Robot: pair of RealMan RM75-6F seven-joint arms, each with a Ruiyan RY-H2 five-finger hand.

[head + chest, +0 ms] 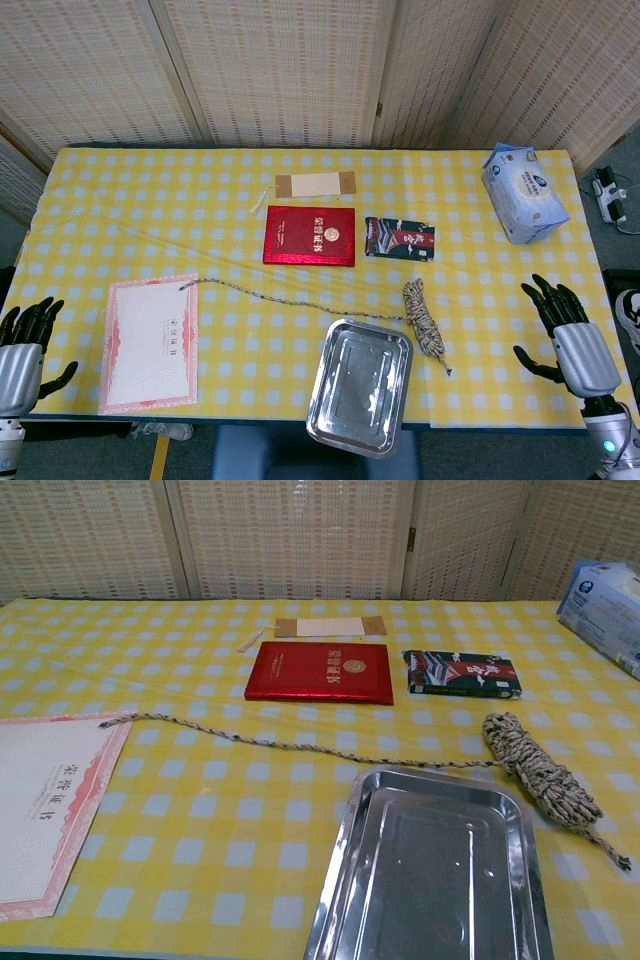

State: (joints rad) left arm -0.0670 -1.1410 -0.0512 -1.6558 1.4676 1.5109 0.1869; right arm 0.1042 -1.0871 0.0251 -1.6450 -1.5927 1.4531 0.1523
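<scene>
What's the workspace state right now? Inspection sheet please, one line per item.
Surface: table under a yellow checked cloth, flat.
Job's things: rope bundled beside the steel tray, its loose end reaching the certificate; nearest the right robot hand.
Clutter: red booklet, dark packet, bookmark, tissue pack.
Robot hands: left robot hand and right robot hand at the table's near corners, fingers apart, holding nothing.
Cables: plug and cord on the floor, far right.
Surroundings: woven screens behind.
</scene>
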